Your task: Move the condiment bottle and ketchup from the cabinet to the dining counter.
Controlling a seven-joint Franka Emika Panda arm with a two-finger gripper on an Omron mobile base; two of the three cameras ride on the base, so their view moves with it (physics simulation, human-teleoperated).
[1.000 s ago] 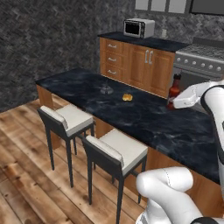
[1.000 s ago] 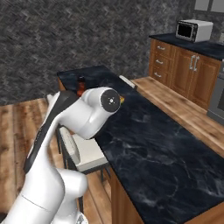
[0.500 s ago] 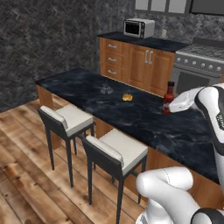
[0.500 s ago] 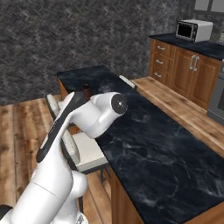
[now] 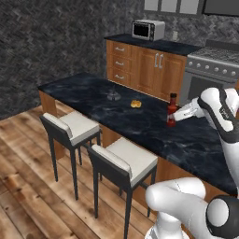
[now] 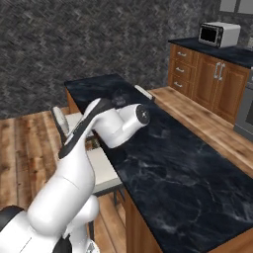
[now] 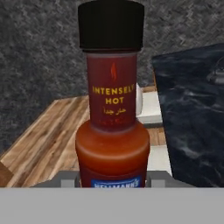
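The condiment bottle (image 5: 172, 108), dark brown-red with a black cap, is held upright in the air by the near side of the dining counter (image 5: 88, 91), its base well above the black marble. My gripper (image 5: 173, 118) is shut on its lower body. In the hand view the condiment bottle (image 7: 113, 109) sits close up, labelled "Intensely hot", with the dining counter (image 7: 192, 113) to its right. The bottle does not touch the top. The ketchup is out of view.
A small orange item (image 5: 136, 103) and a small glass object (image 5: 112, 96) lie on the counter left of the bottle. Two bar stools (image 5: 74, 128) (image 5: 126, 161) stand along its near side. Behind are drawer cabinets (image 5: 144, 65), a microwave (image 5: 148, 30) and a stove (image 5: 210, 70).
My arm has carried the bottle leftward and lower, still in the air. The gripper has stayed shut on it throughout.
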